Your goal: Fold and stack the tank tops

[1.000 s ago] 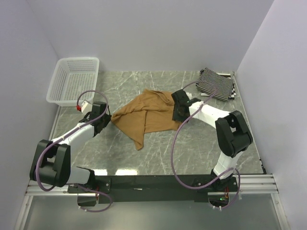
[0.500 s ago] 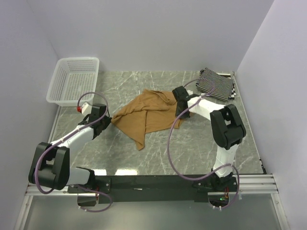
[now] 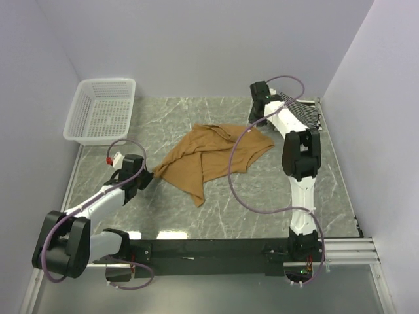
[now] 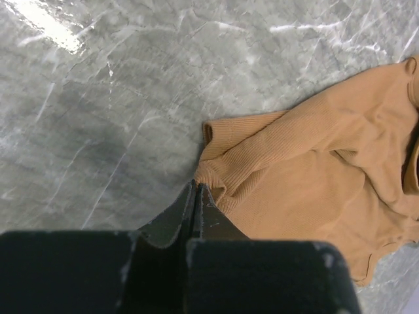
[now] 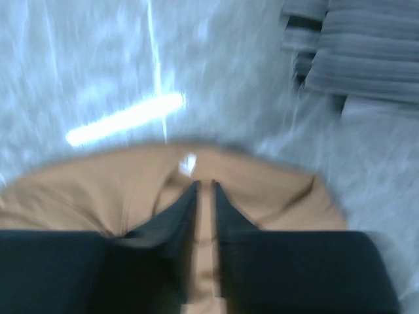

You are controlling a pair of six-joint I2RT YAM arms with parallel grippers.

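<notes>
Basket (image 3: 101, 108) far left, striped tops (image 3: 311, 119) far right, tan top (image 3: 209, 154) between.

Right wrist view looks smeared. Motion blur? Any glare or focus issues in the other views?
Right wrist: motion blur throughout, tan top and striped tops smeared, with a glare streak on the table. Left wrist: sharp, the tan top's ribbing readable, glare patch at top left. Top external: sharp, evenly lit, a reflection band at the table's near edge.
</notes>
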